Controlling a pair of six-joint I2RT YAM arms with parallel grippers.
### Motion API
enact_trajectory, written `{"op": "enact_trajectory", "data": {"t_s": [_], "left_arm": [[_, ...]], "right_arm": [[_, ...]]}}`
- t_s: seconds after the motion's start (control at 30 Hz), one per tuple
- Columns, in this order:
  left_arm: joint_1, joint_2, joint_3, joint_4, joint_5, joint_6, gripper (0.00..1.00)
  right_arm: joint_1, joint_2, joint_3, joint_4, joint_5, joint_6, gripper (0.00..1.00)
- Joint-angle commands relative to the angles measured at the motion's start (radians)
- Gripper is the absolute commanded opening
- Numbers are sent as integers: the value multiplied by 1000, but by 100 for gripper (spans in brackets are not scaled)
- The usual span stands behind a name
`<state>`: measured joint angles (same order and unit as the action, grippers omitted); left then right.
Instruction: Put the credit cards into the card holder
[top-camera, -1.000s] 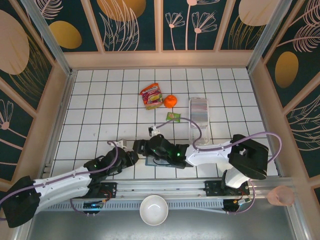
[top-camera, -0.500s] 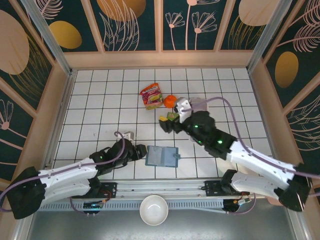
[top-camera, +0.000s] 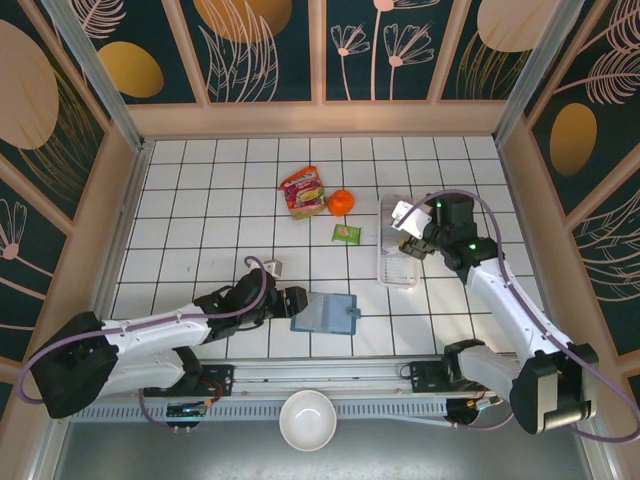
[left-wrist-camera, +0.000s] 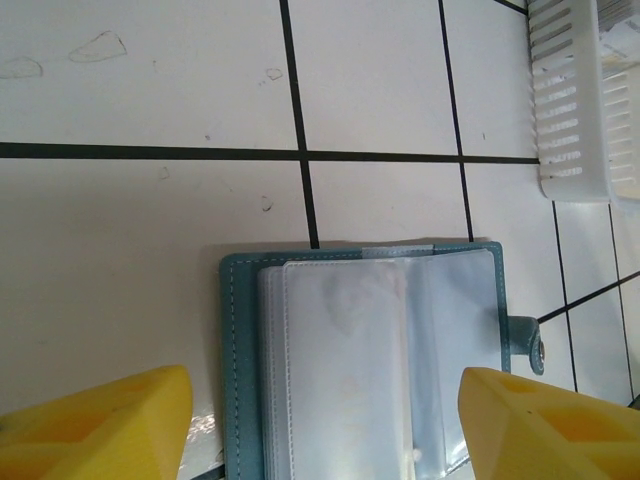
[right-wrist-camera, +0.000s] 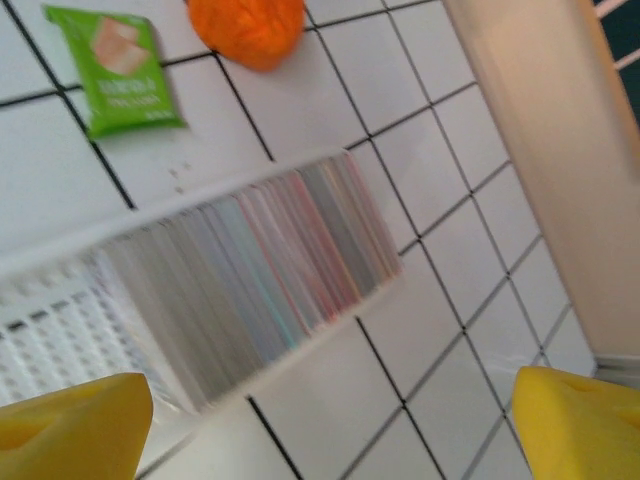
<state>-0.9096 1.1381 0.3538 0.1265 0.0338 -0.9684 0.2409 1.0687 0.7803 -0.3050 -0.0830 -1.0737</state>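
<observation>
On the table (top-camera: 200, 220), card holder (top-camera: 326, 313) lying open, clear tray (top-camera: 398, 274) of stacked cards (right-wrist-camera: 270, 250), left hand (left-wrist-camera: 325, 400) and right hand (right-wrist-camera: 332, 400) released

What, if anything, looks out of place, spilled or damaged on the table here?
Nothing stands out. The card holder lies open and flat on the tiles, the cards stand packed in the clear tray, and nothing looks spilled or damaged.
</observation>
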Motion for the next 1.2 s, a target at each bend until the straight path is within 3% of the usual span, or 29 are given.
{"op": "enact_trajectory", "data": {"t_s": [0.0, 0.4, 0.77, 1.17], "left_arm": [[7, 5, 9, 21, 26, 20, 71], [8, -29, -21, 12, 20, 2, 73], [8, -22, -25, 15, 19, -2, 74], [8, -15, -22, 18, 23, -6, 74]], "right_arm": [[-17, 0, -12, 66, -35, -169, 94], [15, 131, -44, 96, 39, -294, 99], [74, 214, -25, 84, -3, -282, 99], [97, 355, -33, 259, 82, -362, 94]]}}
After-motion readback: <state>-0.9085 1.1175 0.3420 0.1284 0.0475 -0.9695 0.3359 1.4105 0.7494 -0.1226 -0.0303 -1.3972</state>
